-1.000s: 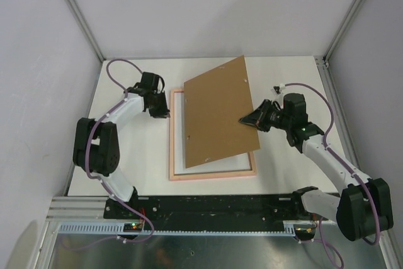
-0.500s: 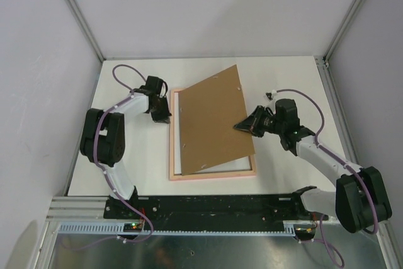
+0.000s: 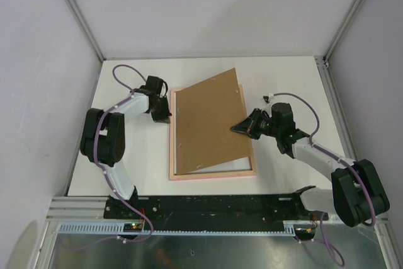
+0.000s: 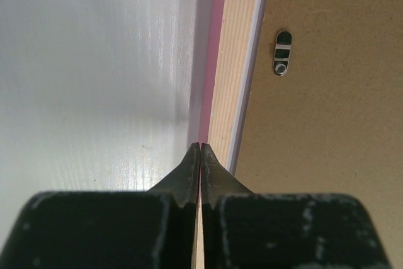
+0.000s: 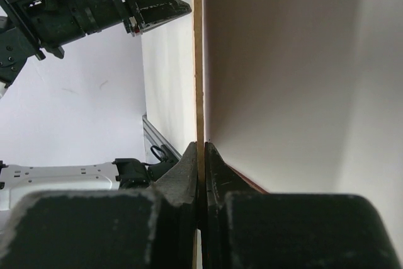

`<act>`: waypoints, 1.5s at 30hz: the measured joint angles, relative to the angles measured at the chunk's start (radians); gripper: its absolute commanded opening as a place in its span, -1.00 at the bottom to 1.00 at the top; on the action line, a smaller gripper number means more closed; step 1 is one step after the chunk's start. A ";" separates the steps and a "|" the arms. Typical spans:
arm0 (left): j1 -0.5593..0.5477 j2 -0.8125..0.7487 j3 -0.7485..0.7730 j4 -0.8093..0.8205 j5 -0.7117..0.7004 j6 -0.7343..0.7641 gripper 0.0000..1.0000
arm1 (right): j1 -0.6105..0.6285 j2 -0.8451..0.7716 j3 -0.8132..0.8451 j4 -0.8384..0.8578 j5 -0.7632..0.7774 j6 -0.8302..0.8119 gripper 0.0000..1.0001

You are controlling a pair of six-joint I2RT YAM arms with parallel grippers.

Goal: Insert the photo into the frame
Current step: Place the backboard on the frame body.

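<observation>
**Top external.** The frame [image 3: 214, 175] lay flat on the white table [image 3: 271, 74], between the two arms, long sides running away from the bases. A brown backing board [image 3: 211, 124] sat over it, skewed. Its far right corner stuck out past the frame's far rail, and its near edge crossed the opening at a slant. A white strip [image 3: 220, 165] showed inside the opening along the near rail. I could not tell whether this was the photo's blank back, and no sunflower print was visible. The left gripper [image 3: 165, 118] sat at the frame's left rail, near the far corner. The right gripper [image 3: 238, 128] met the board's right edge.

**Left wrist.** The left gripper [image 4: 199, 146] had its jaws fully together, tips meeting, with nothing between them. The tips sat over the frame's [image 4: 223, 61] outer edge, where the pink side met the peach-wood back; contact could not be judged. A thin pale strip [image 4: 252, 61] ran between the wood and the backing board [image 4: 327, 124]. The board carried a small metal turn clip [image 4: 282, 52].

**Right wrist.** The right gripper [image 5: 200, 149] was clamped on the backing board [image 5: 198, 42], seen edge-on as a thin brown line between the jaws. The left arm [image 5: 82, 11] showed at upper left.
</observation>
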 measured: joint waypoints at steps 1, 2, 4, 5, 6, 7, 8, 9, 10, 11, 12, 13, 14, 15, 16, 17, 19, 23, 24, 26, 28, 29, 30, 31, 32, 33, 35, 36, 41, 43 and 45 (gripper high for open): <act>0.000 0.000 0.000 0.000 0.000 0.000 -1.00 | 0.003 0.002 -0.004 0.009 0.003 0.003 -1.00; 0.000 0.000 0.000 0.000 0.000 0.000 -0.99 | 0.005 0.004 -0.009 0.020 0.006 0.007 -1.00; 0.000 0.001 0.002 0.000 0.000 0.000 -0.99 | 0.011 0.009 -0.018 0.036 0.012 0.007 -1.00; -0.001 0.002 0.003 0.000 0.000 0.000 -0.99 | 0.013 0.011 -0.021 0.041 0.015 0.007 -1.00; -0.002 0.003 0.004 0.000 0.000 0.000 -0.99 | 0.014 0.015 -0.025 0.051 0.018 0.007 -1.00; -0.002 0.003 0.004 0.001 -0.001 0.000 -0.99 | 0.016 0.018 -0.026 0.056 0.019 0.008 -1.00; -0.003 0.003 0.004 0.001 -0.001 0.000 -0.99 | 0.020 0.023 -0.028 0.065 0.023 0.008 -1.00; -0.003 0.003 0.004 0.001 -0.001 0.000 -0.99 | 0.021 0.023 -0.027 0.066 0.023 0.008 -1.00; -0.003 0.003 0.004 0.001 -0.001 0.000 -0.99 | 0.023 0.024 -0.028 0.069 0.024 0.008 -1.00; -0.003 0.003 0.004 0.001 -0.001 0.000 -0.99 | 0.026 0.026 -0.028 0.072 0.026 0.008 -1.00; -0.003 0.003 0.005 0.001 -0.002 0.000 -1.00 | 0.029 0.029 -0.028 0.076 0.028 0.008 -1.00; -0.003 0.003 0.005 0.001 -0.002 0.000 -0.99 | 0.031 0.031 -0.029 0.079 0.028 0.008 -1.00; -0.003 0.003 0.005 0.002 -0.002 0.000 -1.00 | 0.034 0.033 -0.032 0.082 0.029 0.009 -1.00; -0.003 0.004 0.005 0.002 -0.002 0.000 -0.99 | 0.037 0.035 -0.035 0.085 0.029 0.010 -1.00; -0.003 0.005 0.006 0.002 -0.002 0.000 -1.00 | 0.039 0.037 -0.039 0.089 0.031 0.011 -1.00; -0.003 0.005 0.006 0.002 -0.002 0.000 -1.00 | 0.040 0.038 -0.041 0.093 0.034 0.013 -1.00; -0.003 0.007 0.009 0.003 -0.005 0.000 -0.99 | 0.044 0.042 -0.043 0.101 0.037 0.016 -1.00; -0.003 0.009 0.012 0.005 -0.014 0.000 -1.00 | 0.056 0.045 -0.043 0.104 0.056 0.015 -0.92; -0.003 0.009 0.013 0.006 -0.017 0.000 -1.00 | 0.060 0.045 -0.043 0.103 0.063 0.013 -0.79; -0.003 0.009 0.013 0.007 -0.021 0.000 -0.99 | 0.064 0.045 -0.043 0.097 0.075 0.008 -0.51; -0.003 0.009 0.013 0.007 -0.021 0.000 -1.00 | 0.068 0.045 -0.043 0.089 0.089 -0.003 -0.26; -0.003 0.009 0.013 0.008 -0.021 0.000 -1.00 | 0.070 0.045 -0.043 0.078 0.098 -0.016 -0.16; -0.003 0.010 0.013 0.008 -0.021 0.000 -1.00 | 0.071 0.045 -0.043 0.062 0.107 -0.028 -0.05; -0.003 0.010 0.013 0.010 -0.020 0.000 -1.00 | 0.071 0.045 -0.043 0.047 0.113 -0.038 0.04; -0.005 0.011 0.013 0.011 -0.020 0.000 -0.99 | 0.070 0.045 -0.043 0.029 0.120 -0.050 0.13; -0.005 0.011 0.015 0.011 -0.019 0.000 -0.99 | 0.068 0.045 -0.043 0.008 0.129 -0.063 0.19; -0.006 0.013 0.017 0.011 -0.019 0.000 -1.00 | 0.063 0.043 -0.042 -0.042 0.153 -0.091 0.33; -0.006 0.014 0.018 0.011 -0.019 0.000 -1.00 | 0.060 0.040 -0.042 -0.066 0.164 -0.103 0.37; -0.006 0.015 0.019 0.011 -0.019 0.001 -0.99 | 0.050 0.014 0.002 -0.257 0.268 -0.186 0.49; -0.006 0.016 0.020 0.010 -0.019 0.001 -1.00 | 0.050 0.003 0.035 -0.330 0.317 -0.219 0.50; -0.006 0.016 0.021 0.011 -0.017 0.001 -0.99 | 0.050 -0.006 0.061 -0.378 0.358 -0.244 0.50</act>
